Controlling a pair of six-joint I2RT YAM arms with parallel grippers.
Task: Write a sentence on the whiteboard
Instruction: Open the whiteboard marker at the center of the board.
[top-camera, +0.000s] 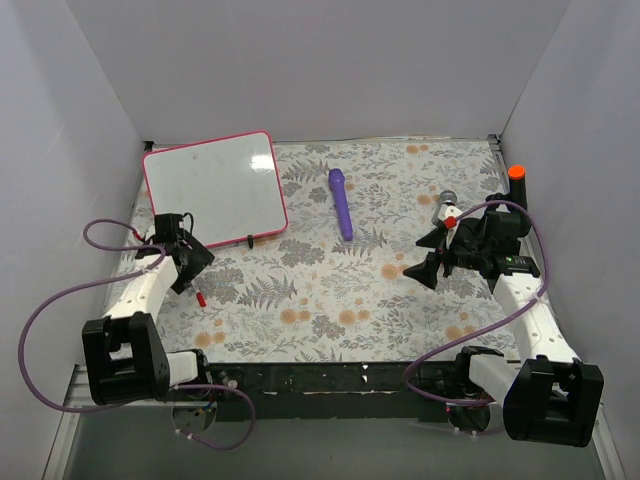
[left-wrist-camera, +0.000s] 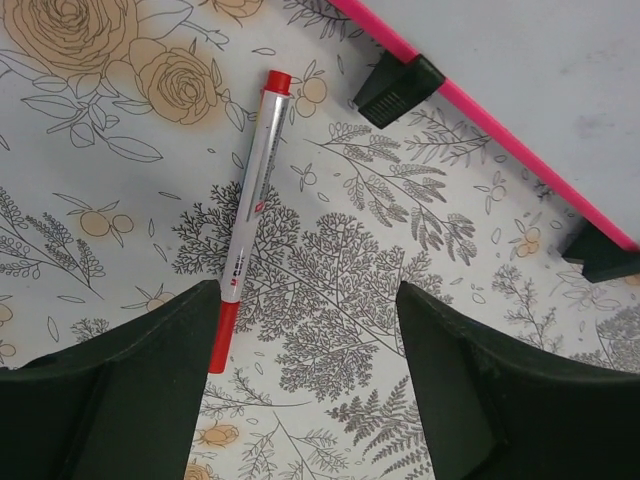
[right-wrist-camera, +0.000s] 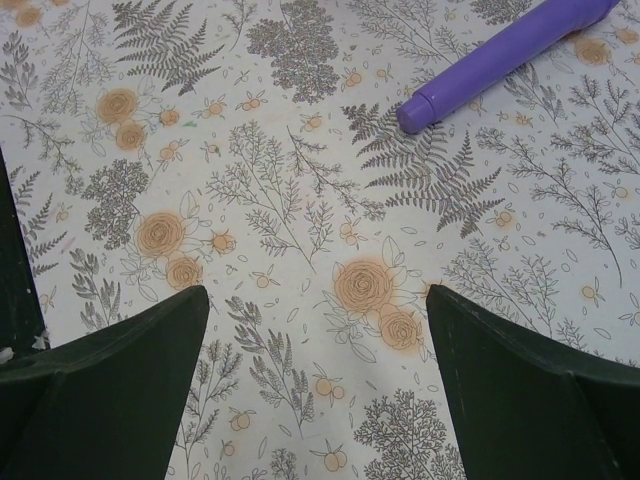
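The whiteboard (top-camera: 212, 190), white with a pink-red frame, lies flat at the back left; its edge (left-wrist-camera: 540, 50) shows in the left wrist view. No sentence is in view, and the board's face looks blank. A red-and-white marker (top-camera: 200, 296) lies capped on the floral cloth. My left gripper (top-camera: 190, 262) hovers over it, open (left-wrist-camera: 308, 300). The marker (left-wrist-camera: 250, 210) lies beside the left finger, inside the gap. My right gripper (top-camera: 420, 257) stands open (right-wrist-camera: 318, 300) over bare cloth at the right.
A purple pen-like stick (top-camera: 341, 203) lies mid-table, its end (right-wrist-camera: 500, 55) ahead of the right gripper. An orange-capped marker (top-camera: 516, 178) and a grey object (top-camera: 445, 205) are at the back right. Black clips (left-wrist-camera: 397, 88) sit on the board's edge. White walls enclose the table.
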